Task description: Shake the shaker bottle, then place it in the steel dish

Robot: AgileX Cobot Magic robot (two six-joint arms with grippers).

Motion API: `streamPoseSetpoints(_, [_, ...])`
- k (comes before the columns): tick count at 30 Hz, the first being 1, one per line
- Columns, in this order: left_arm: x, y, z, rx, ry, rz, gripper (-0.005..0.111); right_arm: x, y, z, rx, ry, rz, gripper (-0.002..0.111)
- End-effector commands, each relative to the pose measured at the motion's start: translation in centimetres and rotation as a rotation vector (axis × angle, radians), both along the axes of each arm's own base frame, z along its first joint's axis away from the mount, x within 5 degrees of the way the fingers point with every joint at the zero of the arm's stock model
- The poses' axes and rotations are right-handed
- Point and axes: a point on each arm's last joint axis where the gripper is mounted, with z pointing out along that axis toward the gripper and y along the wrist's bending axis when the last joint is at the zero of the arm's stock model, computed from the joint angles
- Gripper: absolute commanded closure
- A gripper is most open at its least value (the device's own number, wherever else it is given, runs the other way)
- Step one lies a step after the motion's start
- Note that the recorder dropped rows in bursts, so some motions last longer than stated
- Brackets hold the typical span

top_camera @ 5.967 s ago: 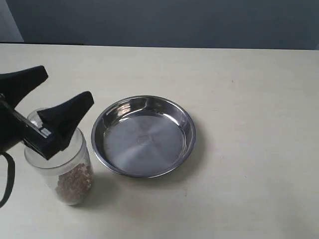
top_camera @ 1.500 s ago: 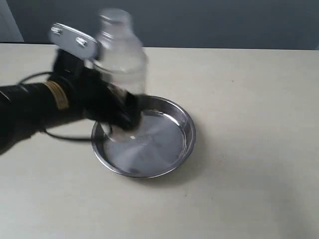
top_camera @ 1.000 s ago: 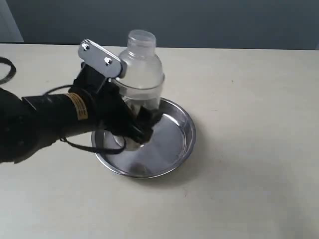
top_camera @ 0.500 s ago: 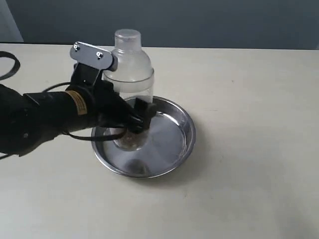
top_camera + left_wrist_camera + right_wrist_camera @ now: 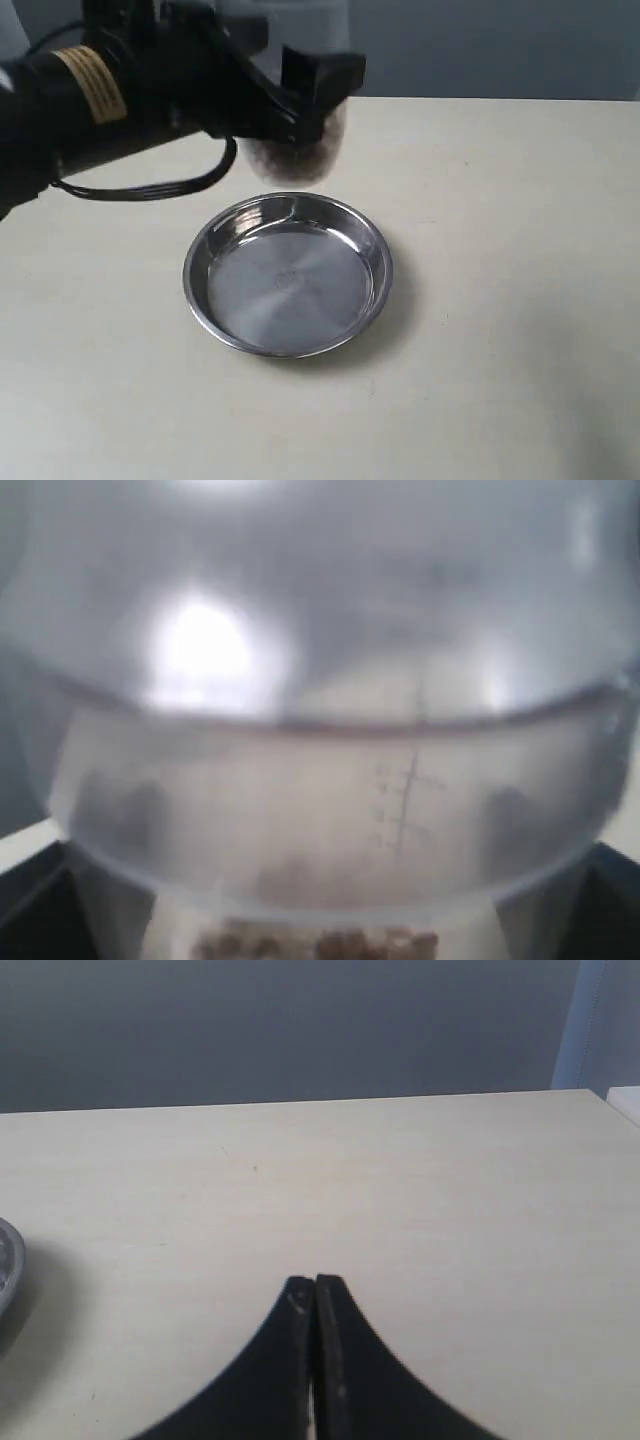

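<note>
Exterior view: the left gripper (image 5: 305,95) is raised well above the tabletop (image 5: 500,300) and carries the shaker bottle (image 5: 308,158). The bottle is in the air and touches neither the tabletop nor the steel dish (image 5: 288,275). Its lower end, holding brown pellets (image 5: 290,165), shows just above the dish's far rim in the picture. Its upper part is blurred and runs out at the top edge, so its tilt cannot be judged. One black finger crosses the bottle's front. The black arm bears a yellow label (image 5: 85,85), and a dark cable (image 5: 150,188) loops beneath it.

The dish sits flat on the tabletop near the middle of the view, with its shiny bottom fully exposed.

Left wrist view: the bottle (image 5: 320,730) fills the frame. Its frosted shoulder, a faint column of graduation marks (image 5: 405,800) and a strip of pellets (image 5: 320,945) are legible. The dark fingers (image 5: 30,900) show at either side of the body and are clamped on the bottle.

Right wrist view: the right gripper (image 5: 315,1282) hangs over bare tabletop (image 5: 450,1190), its two black fingers pressed together tip to tip. A sliver of the dish rim (image 5: 8,1260) appears at one edge, well apart from these fingers. A dark wall (image 5: 300,1030) backs the tabletop.
</note>
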Motion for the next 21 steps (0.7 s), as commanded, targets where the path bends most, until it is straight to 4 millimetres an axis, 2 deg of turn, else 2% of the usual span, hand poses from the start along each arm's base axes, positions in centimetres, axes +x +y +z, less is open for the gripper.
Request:
streamPoseSetpoints(1, [0.2,-0.5,-7.7,0.121,0.2,-0.006,0.106,0.0,0.0,0.1,-0.002,-0.014,0.001,0.109])
streamPoseSetpoints(2, [0.2,-0.6,-7.5,0.098,0.187,-0.008,0.106,0.0,0.0,0.1,-0.002,-0.014,0.001,0.109])
streamPoseSetpoints(3, [0.1,-0.7,-6.2,0.067,0.148,-0.017,0.106,0.0,0.0,0.1,-0.002,-0.014,0.001,0.109])
streamPoseSetpoints(6, [-0.6,-0.6,-0.8,-0.011,-0.027,-0.044,0.106,0.0,0.0,0.1,-0.002,-0.014,0.001,0.109])
streamPoseSetpoints(7, [-0.8,-0.5,0.1,-0.023,-0.066,-0.047,0.106,0.0,0.0,0.1,-0.002,-0.014,0.001,0.109])
streamPoseSetpoints(8, [-0.9,-0.4,0.1,-0.045,-0.066,-0.041,0.106,0.0,0.0,0.1,-0.002,-0.014,0.001,0.109])
streamPoseSetpoints(10, [-0.5,-0.5,-3.0,-0.01,0.032,-0.025,0.106,0.0,0.0,0.1,-0.002,-0.014,0.001,0.109])
streamPoseSetpoints(12, [-0.2,-0.8,-8.5,0.085,0.177,-0.019,0.106,0.0,0.0,0.1,-0.002,-0.014,0.001,0.109])
streamPoseSetpoints(13, [0.0,-0.8,-10.3,0.108,0.221,-0.011,0.106,0.0,0.0,0.1,-0.002,-0.014,0.001,0.109])
streamPoseSetpoints(14, [0.1,-0.8,-10.7,0.101,0.228,-0.006,0.106,0.0,0.0,0.1,-0.002,-0.014,0.001,0.109])
streamPoseSetpoints(16, [0.0,-1.2,-8.6,0.036,0.132,-0.029,0.106,0.0,0.0,0.1,-0.002,-0.014,0.001,0.109])
streamPoseSetpoints(18, [-0.5,-1.4,-4.1,-0.053,-0.048,-0.069,0.106,0.0,0.0,0.1,-0.002,-0.014,0.001,0.109])
streamPoseSetpoints(20, [-1.0,-1.0,-0.8,-0.088,-0.172,-0.071,0.106,0.0,0.0,0.1,-0.002,-0.014,0.001,0.109])
streamPoseSetpoints(21, [-1.1,-0.7,-0.3,-0.099,-0.185,-0.057,0.106,0.0,0.0,0.1,-0.002,-0.014,0.001,0.109])
